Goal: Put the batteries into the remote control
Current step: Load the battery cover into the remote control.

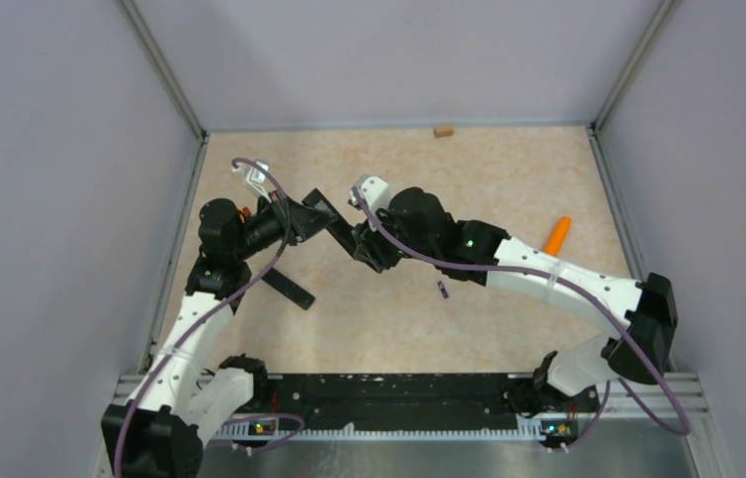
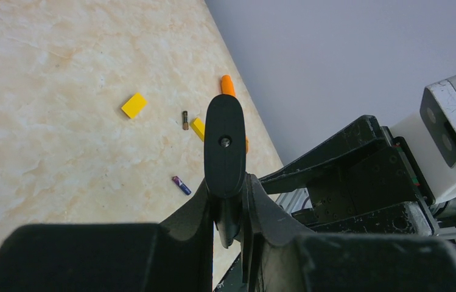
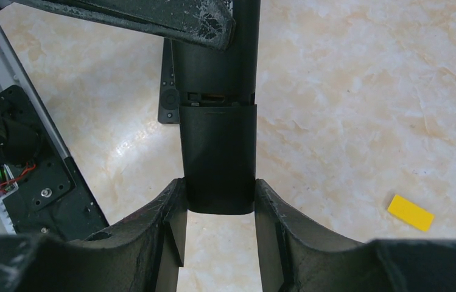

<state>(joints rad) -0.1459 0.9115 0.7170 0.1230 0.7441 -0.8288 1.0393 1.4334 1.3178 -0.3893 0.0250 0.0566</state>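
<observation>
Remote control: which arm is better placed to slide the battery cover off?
Right, probably. The right claw grips the battery cover, its seam gapped; the left claw clamps the other end of the remote control.

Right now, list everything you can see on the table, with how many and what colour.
held remote: 1, black, lifted between both grippers
second remote: 1, black, flat on the table, left side
batteries: 2, dark, one partly purple, loose on the table, apart from each other
yellow blocks: 2, yellow, on the table near the batteries
orange stick: 1, orange, right side of the table
tan block: 1, tan, at the far wall
left gripper: 1, black, shut on one end of the held remote
right gripper: 1, black, shut on its other end
</observation>
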